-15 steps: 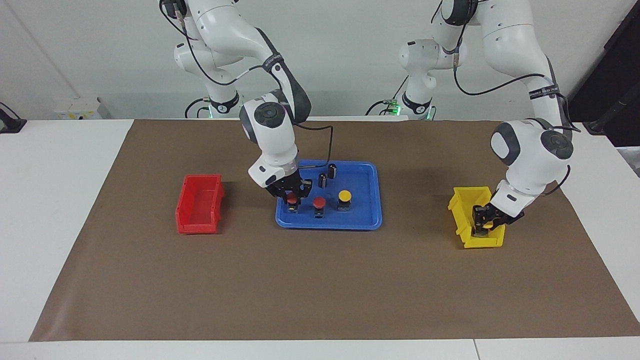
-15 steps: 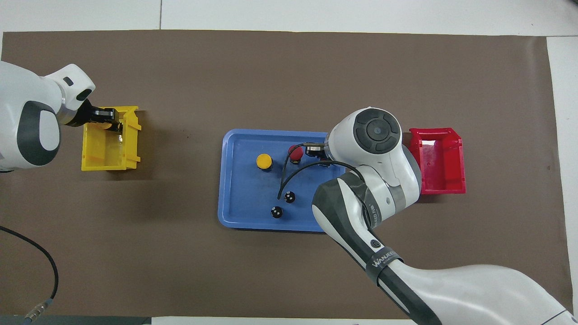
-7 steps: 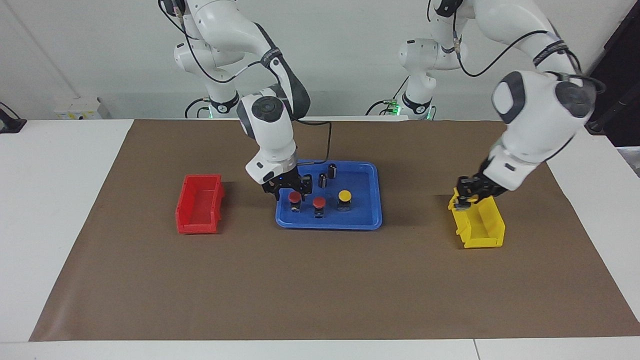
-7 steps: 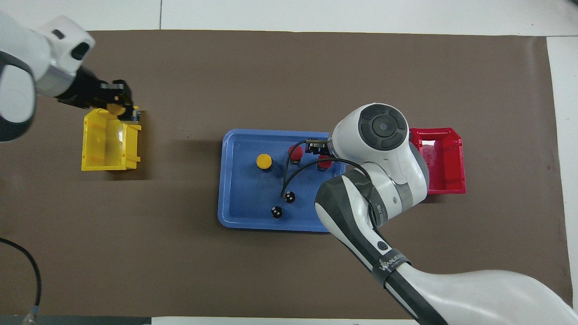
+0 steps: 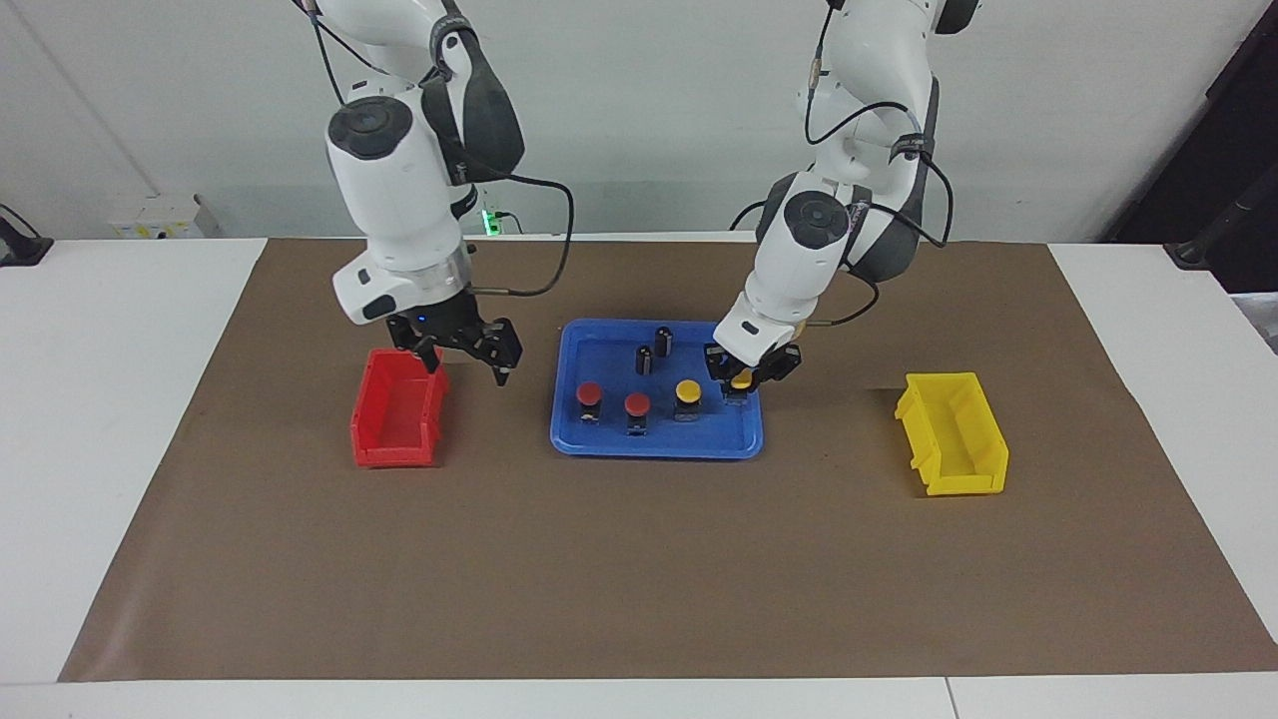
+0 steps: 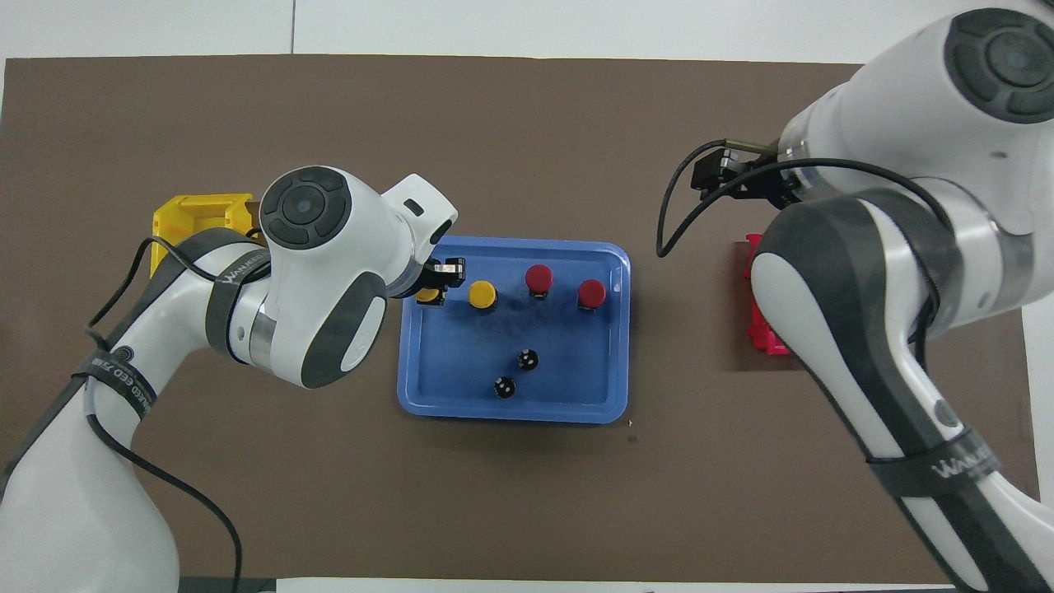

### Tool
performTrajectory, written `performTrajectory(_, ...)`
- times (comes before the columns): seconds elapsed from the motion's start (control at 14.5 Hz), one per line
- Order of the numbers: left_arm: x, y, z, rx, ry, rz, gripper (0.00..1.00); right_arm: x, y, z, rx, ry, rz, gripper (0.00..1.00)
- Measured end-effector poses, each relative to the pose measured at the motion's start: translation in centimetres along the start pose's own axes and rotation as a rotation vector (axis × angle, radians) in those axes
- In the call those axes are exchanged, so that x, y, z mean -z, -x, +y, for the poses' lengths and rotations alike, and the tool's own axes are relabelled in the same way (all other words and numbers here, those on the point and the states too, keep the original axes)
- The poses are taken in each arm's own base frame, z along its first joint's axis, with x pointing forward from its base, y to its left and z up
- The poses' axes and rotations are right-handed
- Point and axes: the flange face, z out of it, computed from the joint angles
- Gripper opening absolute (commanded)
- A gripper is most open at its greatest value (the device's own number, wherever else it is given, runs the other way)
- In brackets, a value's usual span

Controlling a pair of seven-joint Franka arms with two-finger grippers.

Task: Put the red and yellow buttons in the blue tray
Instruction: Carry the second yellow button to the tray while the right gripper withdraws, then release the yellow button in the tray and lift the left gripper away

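— Left gripper (image 5: 740, 381) pinching the last yellow button (image 5: 741, 378), low over the blue tray (image 5: 739, 444)?
— Yes, lining up beside the seated yellow button (image 5: 688, 390) and two red buttons (image 5: 609, 398). Right gripper (image 5: 469, 352) spread, raised beside red bin (image 5: 397, 407), moving away.

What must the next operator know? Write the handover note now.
Left gripper: shut on the last yellow button, still above the blue tray at the left arm's end.
Right gripper: open, empty, raised beside the red bin.
Done: two red buttons and one yellow button stand in the tray.
Left: release the held button, withdraw.
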Motion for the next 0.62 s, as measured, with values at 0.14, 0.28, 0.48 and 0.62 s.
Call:
performTrajectory(0.14, -1.1, 0.3, -0.7, 0.008, -0.003, 0.002, 0.02, 1.9, -0.3, 2.9, -0.003, 0.01, -0.006, 1.0)
performTrajectory(0.28, -2.1, 0.7, -0.6, 0.003, 0.003, 0.018, 0.37, 4.2, 0.1, 5.5, 0.008, 0.022, -0.016, 1.0)
performTrajectory(0.48, -2.9, 1.1, -0.7, 0.0, 0.006, 0.029, 1.0, 7.5, 0.9, 10.2, 0.034, 0.038, -0.03, 1.0)
performTrajectory(0.62, -1.8, 0.9, -0.8, 0.002, 0.002, 0.018, 1.0, 8.3, 1.3, 12.2, 0.06, 0.045, -0.052, 1.0)
